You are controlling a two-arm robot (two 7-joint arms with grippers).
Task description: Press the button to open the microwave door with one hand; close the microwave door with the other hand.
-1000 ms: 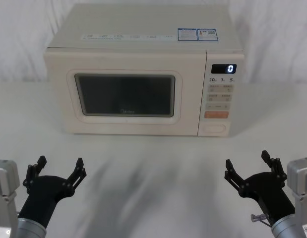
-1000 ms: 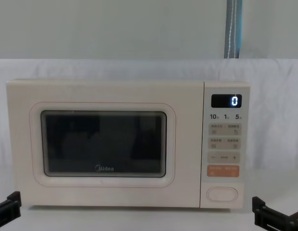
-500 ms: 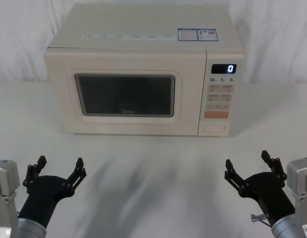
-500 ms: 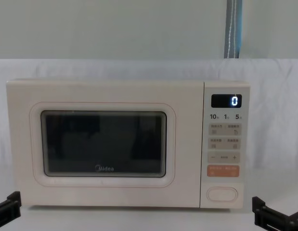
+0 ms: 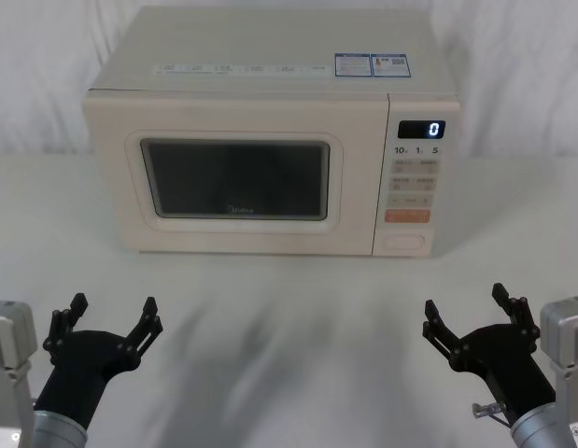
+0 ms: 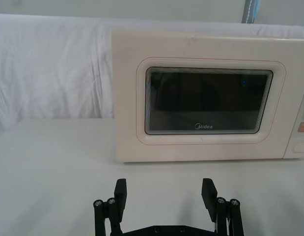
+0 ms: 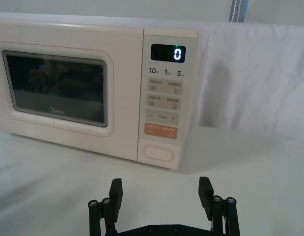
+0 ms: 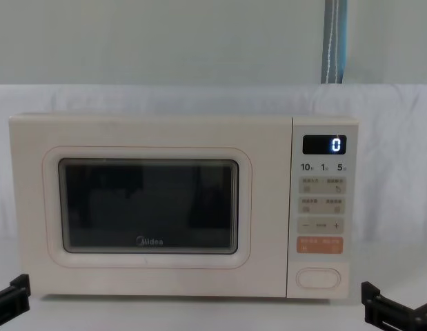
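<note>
while both tools hang spread near the table edge, left tool (image 5: 109,317) and right tool (image 5: 469,313), the cream door (image 5: 237,177) sits shut, pill-shaped button (image 5: 404,243) untouched.

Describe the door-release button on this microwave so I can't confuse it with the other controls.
Find the microwave's narrow control panel, right of the closed microwave door and under the lit display. The button is the lowest control there, directly below the orange button. It is a wide, unmarked cream oval, unlike the rectangular pads with grey icons above.
</note>
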